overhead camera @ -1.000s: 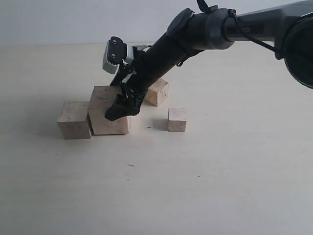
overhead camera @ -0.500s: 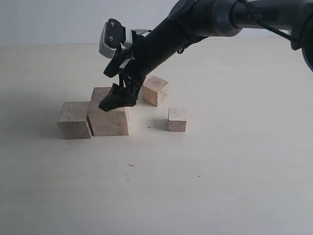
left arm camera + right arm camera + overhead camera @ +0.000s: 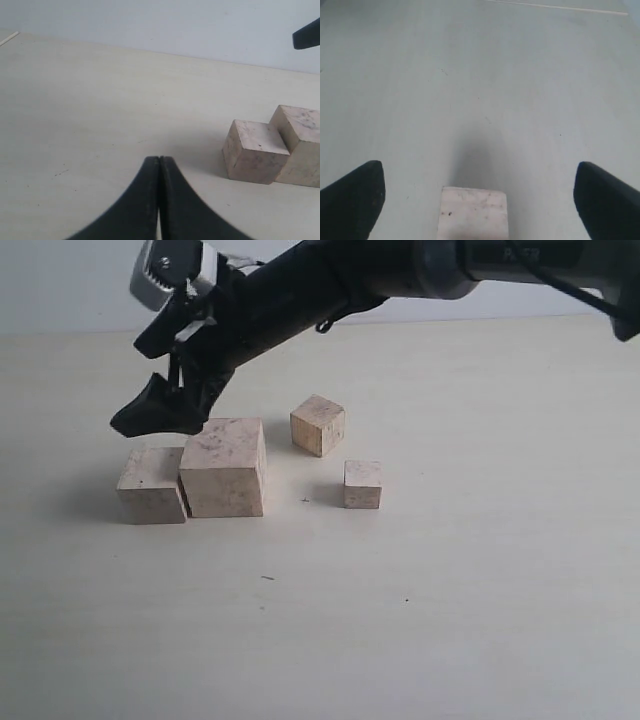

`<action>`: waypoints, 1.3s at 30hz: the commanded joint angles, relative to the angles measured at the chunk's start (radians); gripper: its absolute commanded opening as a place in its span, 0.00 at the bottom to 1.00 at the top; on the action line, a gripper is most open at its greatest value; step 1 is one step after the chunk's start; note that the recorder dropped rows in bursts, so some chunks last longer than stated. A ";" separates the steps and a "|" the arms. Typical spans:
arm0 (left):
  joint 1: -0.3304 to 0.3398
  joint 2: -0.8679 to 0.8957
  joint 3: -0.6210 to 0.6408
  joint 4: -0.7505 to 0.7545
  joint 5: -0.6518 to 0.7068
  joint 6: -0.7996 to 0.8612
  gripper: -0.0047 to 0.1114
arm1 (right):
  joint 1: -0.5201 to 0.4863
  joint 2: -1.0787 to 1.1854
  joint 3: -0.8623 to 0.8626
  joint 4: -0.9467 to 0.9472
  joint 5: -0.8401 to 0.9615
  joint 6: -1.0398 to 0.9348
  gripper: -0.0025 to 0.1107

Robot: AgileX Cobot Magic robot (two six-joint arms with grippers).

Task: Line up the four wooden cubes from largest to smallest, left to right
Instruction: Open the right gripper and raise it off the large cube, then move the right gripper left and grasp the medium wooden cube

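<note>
Four wooden cubes rest on the pale table. The second-largest cube (image 3: 150,485) stands at the far left, touching the largest cube (image 3: 223,468) on its right. A smaller cube (image 3: 318,425) sits further back, turned at an angle, and the smallest cube (image 3: 362,484) stands apart on the right. My right gripper (image 3: 150,415) reaches across and hangs open above the leftmost cube (image 3: 473,212), whose top shows between its wide-apart fingers (image 3: 350,200); it holds nothing. My left gripper (image 3: 159,160) is shut and empty, high over the table, left of the two big cubes (image 3: 255,150).
The black right arm (image 3: 330,280) slants over the back of the row of cubes. Bare table (image 3: 320,620) stretches in front of the cubes and to their right. A tip of the right gripper (image 3: 307,36) shows in the left wrist view.
The right gripper has lifted off the largest cube and swung up and to the left with its jaws apart. The cubes stay where they were.
</note>
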 commanded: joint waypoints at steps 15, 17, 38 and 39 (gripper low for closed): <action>-0.006 -0.006 0.004 0.001 -0.010 0.000 0.04 | 0.141 -0.001 -0.269 -0.613 -0.104 0.726 0.82; -0.006 -0.006 0.004 0.001 -0.010 0.000 0.04 | 0.149 0.003 -0.288 -0.615 -0.109 0.726 0.82; -0.006 -0.006 0.004 0.001 -0.010 0.000 0.04 | 0.175 0.201 -0.288 -0.609 -0.139 0.645 0.80; -0.006 -0.006 0.004 0.001 -0.010 0.000 0.04 | 0.175 0.211 -0.288 -0.609 -0.139 0.636 0.80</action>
